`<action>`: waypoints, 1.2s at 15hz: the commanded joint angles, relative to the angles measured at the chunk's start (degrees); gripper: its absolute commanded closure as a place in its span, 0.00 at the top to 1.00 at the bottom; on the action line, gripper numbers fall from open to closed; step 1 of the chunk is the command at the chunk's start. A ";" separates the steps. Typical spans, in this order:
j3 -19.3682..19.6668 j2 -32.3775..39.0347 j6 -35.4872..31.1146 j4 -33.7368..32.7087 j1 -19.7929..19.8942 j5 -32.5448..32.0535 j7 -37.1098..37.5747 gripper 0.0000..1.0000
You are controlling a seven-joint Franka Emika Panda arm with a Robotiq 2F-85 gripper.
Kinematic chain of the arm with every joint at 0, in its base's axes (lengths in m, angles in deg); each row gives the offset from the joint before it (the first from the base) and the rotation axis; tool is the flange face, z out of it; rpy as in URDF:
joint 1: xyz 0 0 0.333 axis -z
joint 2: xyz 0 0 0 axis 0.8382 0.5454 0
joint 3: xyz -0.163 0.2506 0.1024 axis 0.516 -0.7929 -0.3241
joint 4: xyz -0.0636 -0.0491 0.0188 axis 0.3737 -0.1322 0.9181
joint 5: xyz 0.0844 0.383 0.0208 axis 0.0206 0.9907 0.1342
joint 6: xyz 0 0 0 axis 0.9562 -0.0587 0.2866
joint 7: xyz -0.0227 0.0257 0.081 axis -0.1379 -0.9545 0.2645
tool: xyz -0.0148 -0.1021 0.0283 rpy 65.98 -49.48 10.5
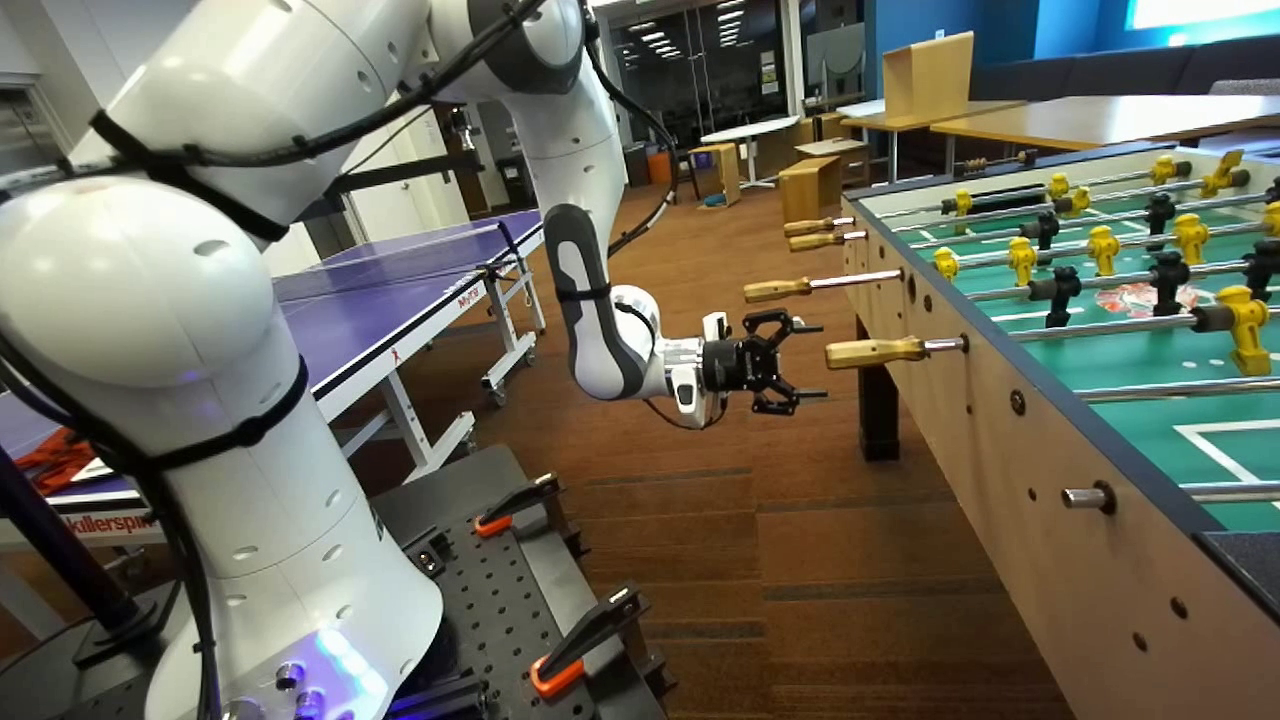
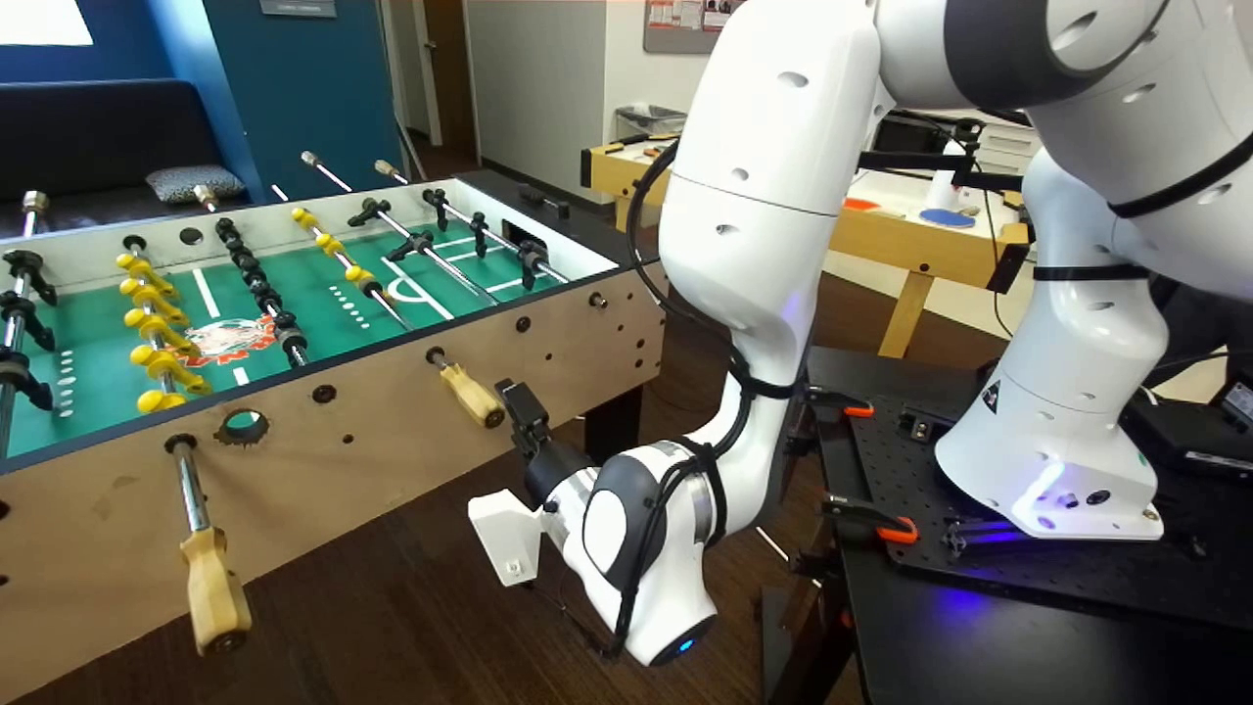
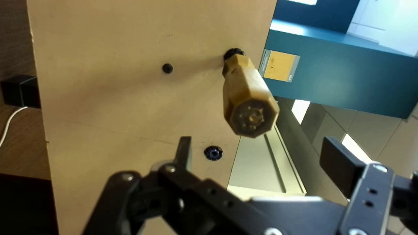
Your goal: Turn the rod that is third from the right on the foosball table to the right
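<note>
Gripper [image 1: 810, 361] first: its two black fingers [image 3: 341, 166] are spread wide apart in midair, pointing at the side of the foosball table [image 1: 1040, 450]. Just ahead of the fingertips is the rod [image 1: 890, 350] from the task, jutting out of that light wood side with its tan wooden handle [image 3: 247, 93] reaching toward the gripper. Wrist view has the handle's dark end looking clear of both fingers, so yeah, close but apart. That rod is third along from the near end in an exterior view, where a stubby bare metal rod end [image 1: 1085, 498] pokes out closer to the camera. Farther along the same side comes another tan handle [image 1: 778, 290], then two smaller-looking handles [image 1: 813, 241] sitting close together. Up top, yellow figures [image 1: 1190, 240] and black figures [image 1: 1168, 283] sit in rows over the green playfield [image 1: 1150, 420], and the task's rod carries a yellow one. Off to the left there's a purplish ping-pong table [image 1: 370, 315], behind the white arm [image 1: 575, 160]. Way back on the far right are some wooden tables [image 1: 1100, 120], with a long dark couch [image 1: 1110, 75] past them against a blue wall [image 1: 1005, 30].
</note>
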 commanded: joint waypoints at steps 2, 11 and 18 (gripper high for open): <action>0.53 1.04 -0.25 -2.31 1.03 -3.14 -1.50 1.00; 1.50 3.58 -1.95 -5.82 1.85 -6.55 -2.25 1.00; 1.56 4.92 -2.44 -7.92 1.71 -7.25 -2.16 1.00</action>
